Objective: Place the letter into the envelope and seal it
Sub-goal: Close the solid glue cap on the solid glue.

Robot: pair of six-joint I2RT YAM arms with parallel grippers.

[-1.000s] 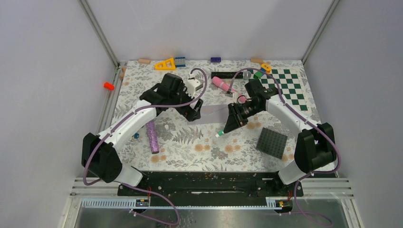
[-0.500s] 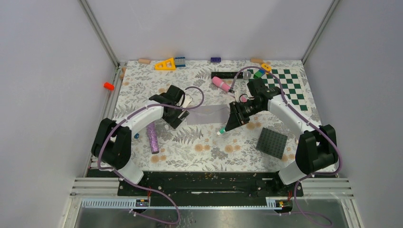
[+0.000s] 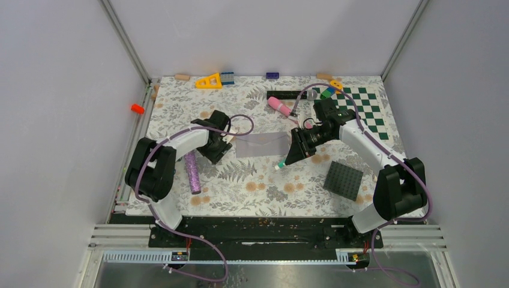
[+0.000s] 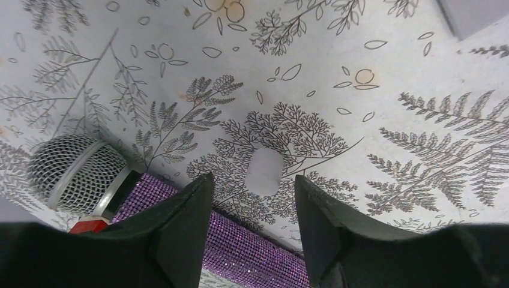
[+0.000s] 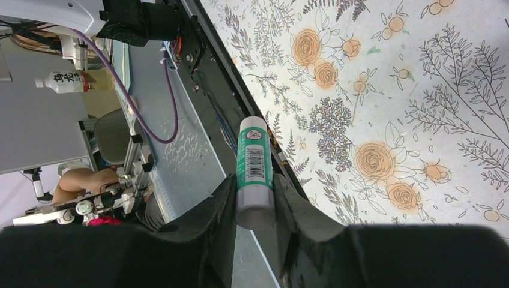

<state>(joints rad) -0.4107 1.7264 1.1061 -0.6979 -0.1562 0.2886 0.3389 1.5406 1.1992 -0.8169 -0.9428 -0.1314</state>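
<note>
Change: left gripper [image 3: 221, 149] backed off the envelope [image 3: 262, 144]; right gripper [image 5: 255, 201] same as before, gripping the glue stick [image 5: 253, 162]
Vs 1 s ago the left gripper has slid from the envelope's left end to a spot just left of it, arm folded back w/ elbow toward its base. Its jaws are narrower than before but apart, a small white cap between, over the floral cloth [image 3: 252, 186] by the purple mic [image 4: 90, 174]. The right gripper sits at the envelope's near-right corner, angled down, stick tip toward the cloth. Envelope lies flat btwn both grippers
</note>
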